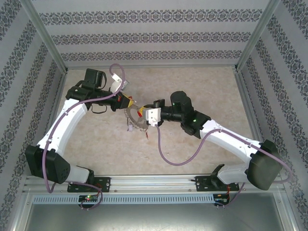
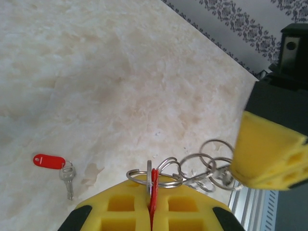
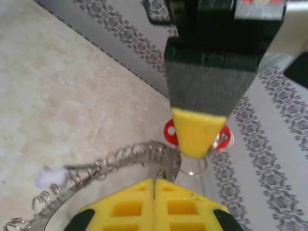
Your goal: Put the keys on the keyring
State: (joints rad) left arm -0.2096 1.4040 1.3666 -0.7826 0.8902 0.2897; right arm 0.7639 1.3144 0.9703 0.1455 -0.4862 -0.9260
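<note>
Gripper L (image 1: 129,102) (key (image 2: 154,182)) faces gripper R (image 1: 143,113) (keyring (image 3: 129,154))

- The tabletop (image 1: 207,86) is pale beige with a cloudy, marble-like mottling, and its finish is matte.
- Three walls (image 1: 144,38) close it in, papered in light grey with bands of dark floral ornament (the same bands slant on the side walls in the overhead view).
- Silver metal posts (image 1: 45,38) rise at the back corners.
- A slotted white rail (image 1: 154,198) runs along the near edge, above a plain grey panel (image 1: 144,219).
- The light is soft and even, and the shadows are faint.
</note>
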